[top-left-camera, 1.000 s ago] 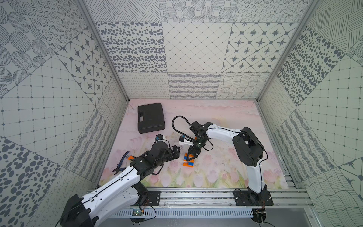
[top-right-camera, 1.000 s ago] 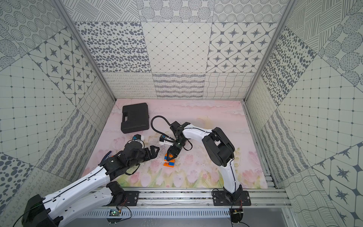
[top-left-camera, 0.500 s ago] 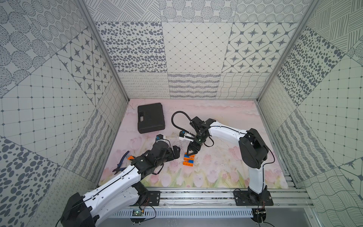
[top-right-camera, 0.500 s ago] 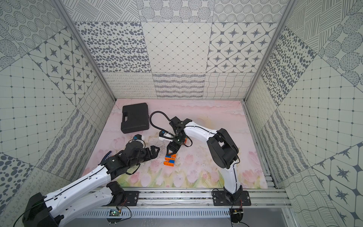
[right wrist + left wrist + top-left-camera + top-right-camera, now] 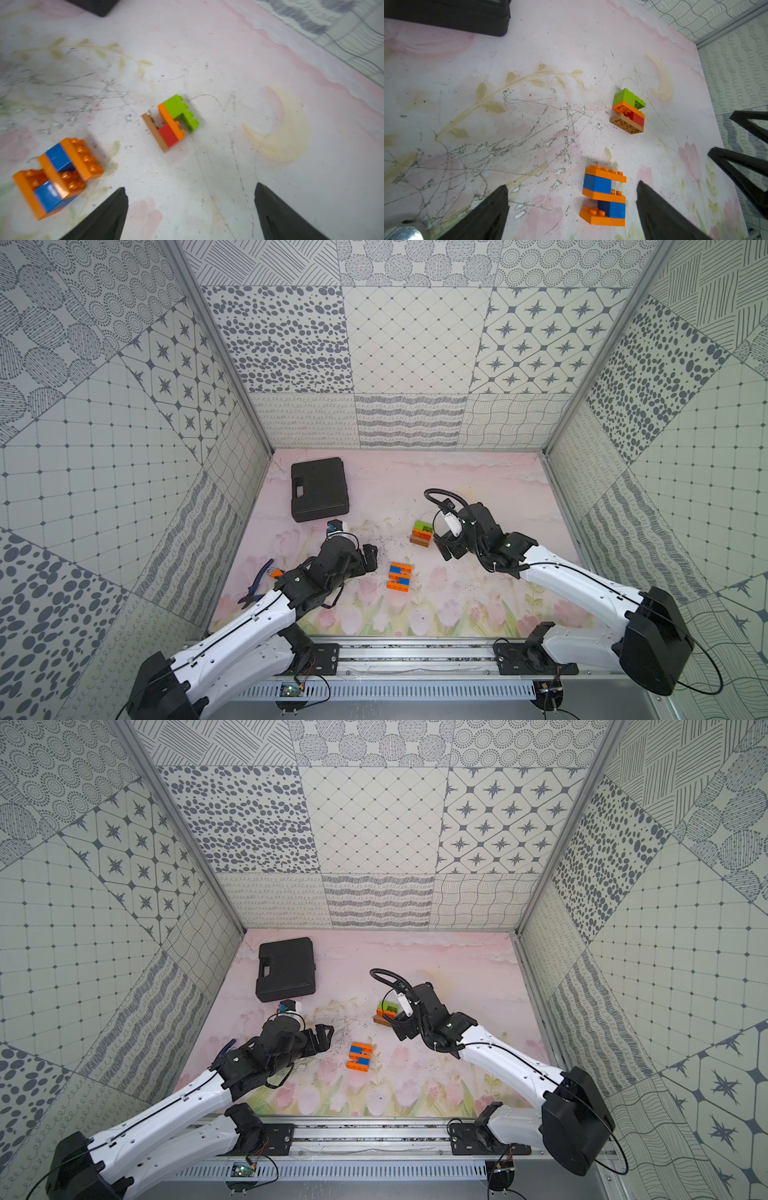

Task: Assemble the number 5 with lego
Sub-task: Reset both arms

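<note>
Glossy studded plastic lego (image 5: 604,195), orange & blue, 5-shaped, lies on scuffed bench (image 5: 529,62); left pincer (image 5: 572,184) & right pincer (image 5: 190,186) spread wide, empty.

lego (image 5: 172,122): blurred, right wrist view | black case (image 5: 446,16): edge-cut | pliers (image 5: 257,578): half behind left arm (image 5: 249,622)

The orange and blue lego (image 5: 604,195) near the left pincer (image 5: 572,184) is smooth, glossy plastic. The green, orange, red and brown lego (image 5: 628,112) farther from it has the same shine. The surface (image 5: 529,52) is matt, scratched and worn. The pincer fingers (image 5: 488,218) are matt black.
</note>
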You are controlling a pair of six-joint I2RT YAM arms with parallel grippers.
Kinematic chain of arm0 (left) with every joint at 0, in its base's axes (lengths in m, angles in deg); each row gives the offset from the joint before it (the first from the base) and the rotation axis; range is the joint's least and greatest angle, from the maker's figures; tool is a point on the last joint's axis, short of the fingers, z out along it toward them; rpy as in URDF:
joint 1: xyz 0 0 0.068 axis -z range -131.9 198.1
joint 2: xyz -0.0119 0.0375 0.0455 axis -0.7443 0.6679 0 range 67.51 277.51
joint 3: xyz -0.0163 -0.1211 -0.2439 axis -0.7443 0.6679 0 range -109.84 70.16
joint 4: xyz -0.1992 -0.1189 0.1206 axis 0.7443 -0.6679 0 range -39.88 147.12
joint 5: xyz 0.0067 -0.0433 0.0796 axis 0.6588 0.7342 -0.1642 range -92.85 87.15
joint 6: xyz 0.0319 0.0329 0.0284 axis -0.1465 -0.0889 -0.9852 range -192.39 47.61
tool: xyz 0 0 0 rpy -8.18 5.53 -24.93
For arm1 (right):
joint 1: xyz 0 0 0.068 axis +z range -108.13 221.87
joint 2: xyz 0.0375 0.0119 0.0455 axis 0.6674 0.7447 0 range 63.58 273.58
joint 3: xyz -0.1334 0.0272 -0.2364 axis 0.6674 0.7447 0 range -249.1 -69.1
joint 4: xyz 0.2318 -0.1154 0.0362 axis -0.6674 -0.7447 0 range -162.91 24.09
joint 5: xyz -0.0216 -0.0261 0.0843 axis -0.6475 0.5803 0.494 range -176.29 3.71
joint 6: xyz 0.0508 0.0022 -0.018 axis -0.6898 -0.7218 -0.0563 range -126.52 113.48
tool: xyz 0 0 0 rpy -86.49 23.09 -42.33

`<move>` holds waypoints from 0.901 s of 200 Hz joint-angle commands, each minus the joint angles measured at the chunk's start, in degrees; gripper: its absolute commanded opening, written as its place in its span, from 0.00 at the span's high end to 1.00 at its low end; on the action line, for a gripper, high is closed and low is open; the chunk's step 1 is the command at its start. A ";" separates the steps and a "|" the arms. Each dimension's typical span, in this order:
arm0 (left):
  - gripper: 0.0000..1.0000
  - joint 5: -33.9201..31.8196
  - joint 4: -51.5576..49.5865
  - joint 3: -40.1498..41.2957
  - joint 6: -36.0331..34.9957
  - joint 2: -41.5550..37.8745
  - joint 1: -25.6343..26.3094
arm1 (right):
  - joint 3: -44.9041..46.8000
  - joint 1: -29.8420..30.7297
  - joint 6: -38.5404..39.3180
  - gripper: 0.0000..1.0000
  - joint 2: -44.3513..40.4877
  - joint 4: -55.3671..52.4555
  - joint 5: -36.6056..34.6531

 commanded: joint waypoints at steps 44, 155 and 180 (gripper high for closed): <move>0.01 -25.79 0.52 -2.79 -10.99 4.54 -3.28 | 9.66 -17.61 -4.35 0.00 -4.80 17.25 -11.89; 0.01 -24.80 20.42 2.91 -27.28 10.69 -18.71 | 17.11 -28.86 1.42 0.00 13.98 53.65 8.01; 0.01 -23.07 24.01 3.27 -29.14 12.48 -21.63 | 20.77 -31.99 -0.96 0.00 19.40 65.23 10.52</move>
